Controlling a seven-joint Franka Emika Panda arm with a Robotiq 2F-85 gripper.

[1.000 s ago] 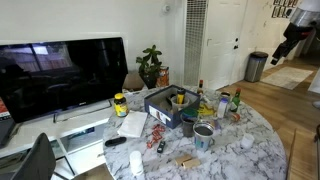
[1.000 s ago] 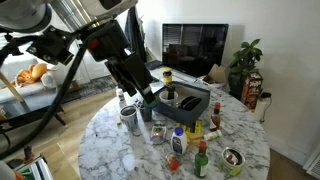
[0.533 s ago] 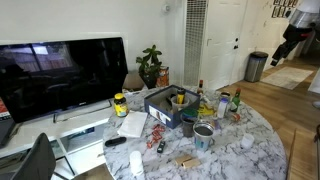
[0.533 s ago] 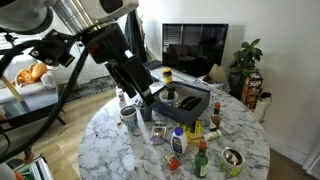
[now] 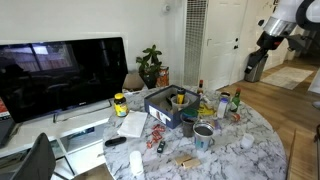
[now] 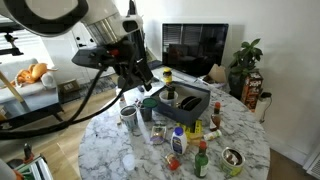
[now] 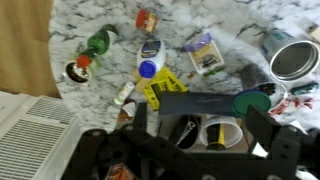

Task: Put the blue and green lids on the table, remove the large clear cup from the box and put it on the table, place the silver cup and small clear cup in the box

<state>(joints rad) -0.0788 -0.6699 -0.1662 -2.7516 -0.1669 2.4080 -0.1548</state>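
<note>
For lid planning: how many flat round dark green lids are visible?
1: the flat round dark green lid at a corner of the dark navy box; others may be hidden.

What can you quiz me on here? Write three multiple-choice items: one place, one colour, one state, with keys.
1. The silver cup stands: A in the box; B on the table; C in the gripper.
2. The round lid by the box is: A red; B green; C white.
3. The gripper is: A open and empty; B shut on the silver cup; C shut on the box.
Key: B, it sits on marble outside the box; B, the disc is dark green; A, its fingers are spread with nothing between.
</note>
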